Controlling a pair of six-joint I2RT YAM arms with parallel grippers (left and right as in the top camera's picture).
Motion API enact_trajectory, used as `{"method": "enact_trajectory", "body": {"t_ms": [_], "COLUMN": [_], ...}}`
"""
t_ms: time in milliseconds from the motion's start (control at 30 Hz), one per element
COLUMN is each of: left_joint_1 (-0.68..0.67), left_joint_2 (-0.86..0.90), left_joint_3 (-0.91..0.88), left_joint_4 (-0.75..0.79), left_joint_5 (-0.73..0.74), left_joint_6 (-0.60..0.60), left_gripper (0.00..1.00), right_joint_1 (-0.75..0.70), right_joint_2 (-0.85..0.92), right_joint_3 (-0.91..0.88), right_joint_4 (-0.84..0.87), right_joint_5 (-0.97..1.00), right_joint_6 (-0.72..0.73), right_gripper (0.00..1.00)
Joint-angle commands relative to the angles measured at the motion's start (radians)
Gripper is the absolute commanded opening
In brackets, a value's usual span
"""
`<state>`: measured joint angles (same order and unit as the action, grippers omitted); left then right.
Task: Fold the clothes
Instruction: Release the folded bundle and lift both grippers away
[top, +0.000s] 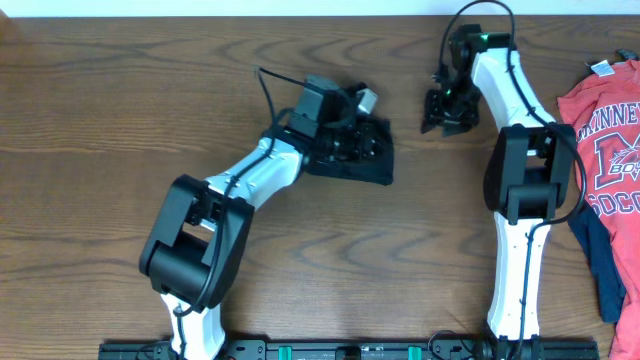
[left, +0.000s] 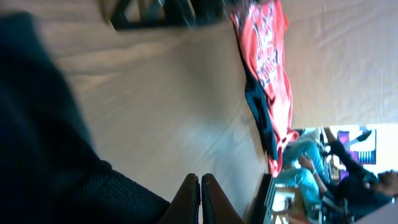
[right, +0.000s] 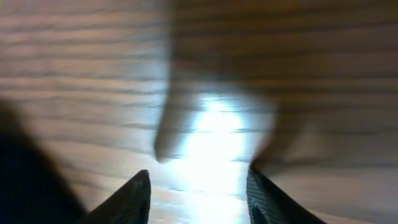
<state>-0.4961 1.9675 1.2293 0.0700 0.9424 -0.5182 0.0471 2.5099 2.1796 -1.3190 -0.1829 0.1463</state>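
Observation:
The clothes (top: 378, 162), a black T-shirt, lie bunched into a small dark bundle at the table's middle. My left gripper (left: 200, 198) rests over this bundle. Its fingers are pressed together, nothing shows between them, and the black fabric (left: 56, 162) lies to their left. My right gripper (top: 446, 120) hangs over bare wood to the right of the bundle, apart from it. In the right wrist view its fingers (right: 138, 196) stand well apart, with only the glossy table between them. A dark blur (right: 22, 180) fills that view's lower left corner.
A red T-shirt with white lettering (top: 605, 140) lies at the table's right edge, with a navy garment (top: 603, 262) beneath it. Both also show in the left wrist view, the red T-shirt (left: 268, 56) stretched along the table's far side.

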Motion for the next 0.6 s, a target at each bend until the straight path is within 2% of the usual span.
{"method": "enact_trajectory", "body": {"t_ms": [0,233,300,333,367,467,500,567], "left_joint_1": [-0.044,-0.063,-0.058,-0.056,-0.055,-0.055,-0.055,-0.055], "left_joint_2": [0.006,0.006,0.006,0.006,0.006,0.006,0.006,0.006], "left_joint_3": [0.022,0.022,0.022,0.022,0.022,0.022,0.022,0.023], "left_joint_4": [-0.002,-0.01,-0.01,-0.014,-0.014,-0.017,-0.017,-0.017], "left_joint_5": [0.013,-0.048,-0.05,-0.05,-0.05,-0.05,-0.048,-0.046], "left_joint_6": [0.036,0.058,0.058,0.058,0.058,0.058,0.058,0.058], "left_gripper": [0.06,0.06,0.09,0.16,0.4,0.73,0.78,0.72], "right_joint_1": [-0.016,-0.009,-0.005,-0.003,-0.002,-0.001,-0.001,-0.001], "right_joint_2": [0.018,0.018,0.018,0.018,0.018,0.018,0.018,0.018], "right_joint_3": [0.096,0.224,0.241,0.245,0.249,0.251,0.251,0.251], "right_joint_4": [-0.038,-0.131,-0.145,-0.148,-0.15,-0.149,-0.149,-0.148], "right_joint_5": [0.057,0.064,0.064,0.064,0.064,0.064,0.064,0.064], "right_joint_6": [0.006,-0.006,-0.006,-0.005,-0.006,-0.005,-0.006,-0.006], "right_gripper": [0.5,0.49,0.49,0.49,0.5,0.5,0.5,0.5]}}
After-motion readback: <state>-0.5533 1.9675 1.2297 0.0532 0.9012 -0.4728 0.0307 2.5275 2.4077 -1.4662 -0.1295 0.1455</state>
